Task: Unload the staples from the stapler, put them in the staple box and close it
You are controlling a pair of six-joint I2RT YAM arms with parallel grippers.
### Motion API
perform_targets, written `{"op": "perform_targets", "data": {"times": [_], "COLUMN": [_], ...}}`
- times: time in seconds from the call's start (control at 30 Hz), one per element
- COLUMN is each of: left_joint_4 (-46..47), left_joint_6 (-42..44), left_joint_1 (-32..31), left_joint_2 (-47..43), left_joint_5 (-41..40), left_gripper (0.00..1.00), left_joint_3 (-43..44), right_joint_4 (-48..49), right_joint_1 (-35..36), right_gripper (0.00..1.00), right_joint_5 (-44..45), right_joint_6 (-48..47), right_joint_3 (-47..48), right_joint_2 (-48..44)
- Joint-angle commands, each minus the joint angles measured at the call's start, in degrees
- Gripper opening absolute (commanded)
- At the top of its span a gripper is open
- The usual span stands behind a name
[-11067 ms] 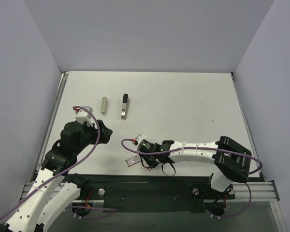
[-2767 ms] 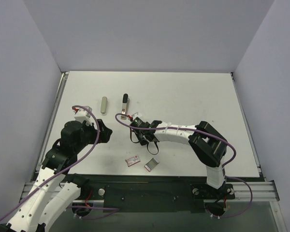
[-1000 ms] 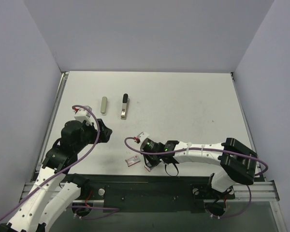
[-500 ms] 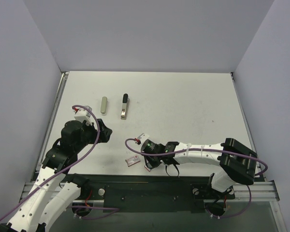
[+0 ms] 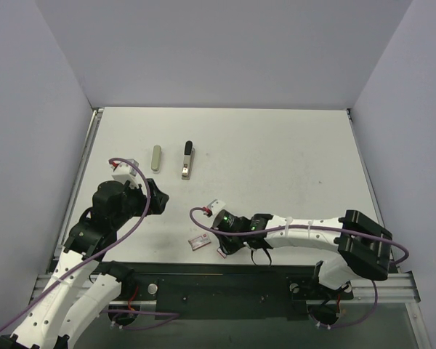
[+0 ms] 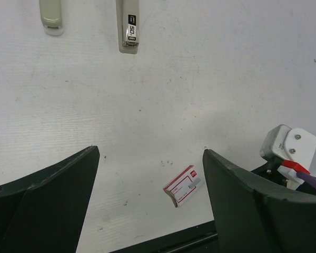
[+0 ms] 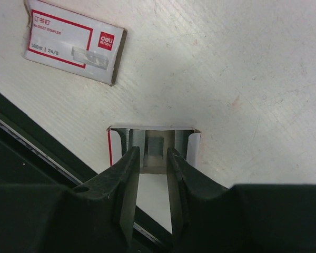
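The stapler (image 5: 187,160) lies flat at the far left of the counter (image 5: 276,160), black tip pointing away from the arms. It is well apart from both claws and nothing touches it. A grey bar (image 5: 155,158) lies just beside it on its left, roughly parallel.

The left claw (image 5: 158,200) hovers over the left side of the counter, nearer the arms than the stapler. In the left wrist view the left claw (image 6: 150,153) stands wide apart with a staple box on the counter showing between its fingers; the stapler (image 6: 127,26) and grey bar (image 6: 51,16) show at the top.

The right claw (image 5: 225,246) reaches low across the near edge. Its wrist view shows its fingers (image 7: 127,179) a narrow gap apart, tips at the rim of a small open box (image 7: 152,138). Nothing shows clamped between them. A red-and-white staple box (image 7: 73,41) lies near, closed and flat.
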Motion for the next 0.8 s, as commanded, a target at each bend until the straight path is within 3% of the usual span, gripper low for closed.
{"op": "perform_targets", "data": {"times": [0.0,0.2,0.4,0.53,0.57,0.67,0.77], "left_joint_4": [0.8,0.6,-0.1,1.0,0.9,0.5,1.0], "left_joint_6": [-0.3,0.0,-4.4,-9.5,-10.5,-13.6,-15.4], "left_joint_1": [0.5,0.1,-3.2,-9.6,-12.0,-15.3,-18.3], "left_joint_2": [0.0,1.8,5.3,5.8,6.3,7.8,8.1], "left_joint_5": [0.6,2.3,3.2,-0.6,-2.3,-4.5,-7.1], "left_gripper": [0.90,0.87,0.70,0.43,0.30,0.03,0.00], "left_joint_3": [0.7,0.6,-1.1,-3.5,-3.8,-4.9,-6.9], "right_joint_4": [-1.8,-3.4,-4.2,-2.9,-2.5,-0.9,2.3], "right_joint_1": [0.7,1.4,4.1,6.4,7.3,8.3,9.1], "right_gripper": [0.24,0.27,0.27,0.27,0.27,0.26,0.21], "right_joint_5": [2.2,1.3,2.2,2.2,2.4,3.4,4.5], "right_joint_6": [0.8,1.8,5.0,8.2,8.8,12.3,15.2], "right_joint_3": [0.7,-0.9,-5.7,-9.4,-10.1,-13.1,-15.0], "right_joint_2": [-4.9,-10.0,-13.6,-15.4,-15.9,-16.6,-17.1]}}
